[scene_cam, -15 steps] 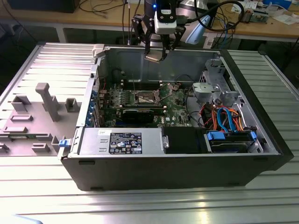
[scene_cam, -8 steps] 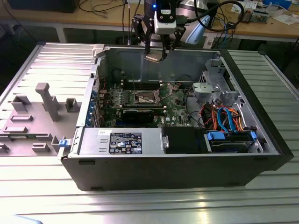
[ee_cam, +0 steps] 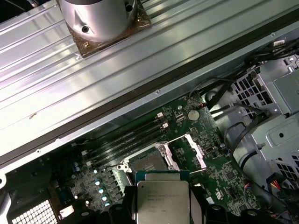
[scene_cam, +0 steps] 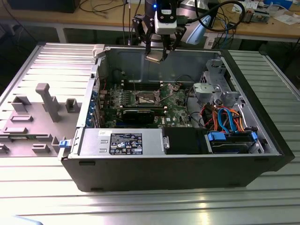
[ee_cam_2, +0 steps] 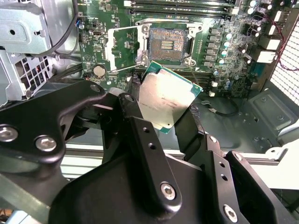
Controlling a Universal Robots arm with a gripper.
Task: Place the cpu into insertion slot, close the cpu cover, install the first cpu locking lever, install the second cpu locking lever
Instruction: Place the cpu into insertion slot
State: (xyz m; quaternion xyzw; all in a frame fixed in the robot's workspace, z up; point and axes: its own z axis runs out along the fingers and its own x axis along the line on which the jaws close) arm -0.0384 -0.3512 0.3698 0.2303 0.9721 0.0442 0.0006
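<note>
Insertion slot (scene_cam: 145, 97) lies open on the board, pin field bare; well above it, high over the case, the cpu (scene_cam: 153, 58) hangs at a slant, gripper (scene_cam: 157, 55) clenched on its edges; cpu cover (ee_cam_2: 122, 46) is flipped aside. My read: level the chip and square it to the frame — no dragging across pins.

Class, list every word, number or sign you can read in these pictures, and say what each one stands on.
label on the power supply box: print too small to read.
Markings on the cpu: too faint to read.
Lettering on the circuit board: too small to read.
Nothing is legible.
</note>
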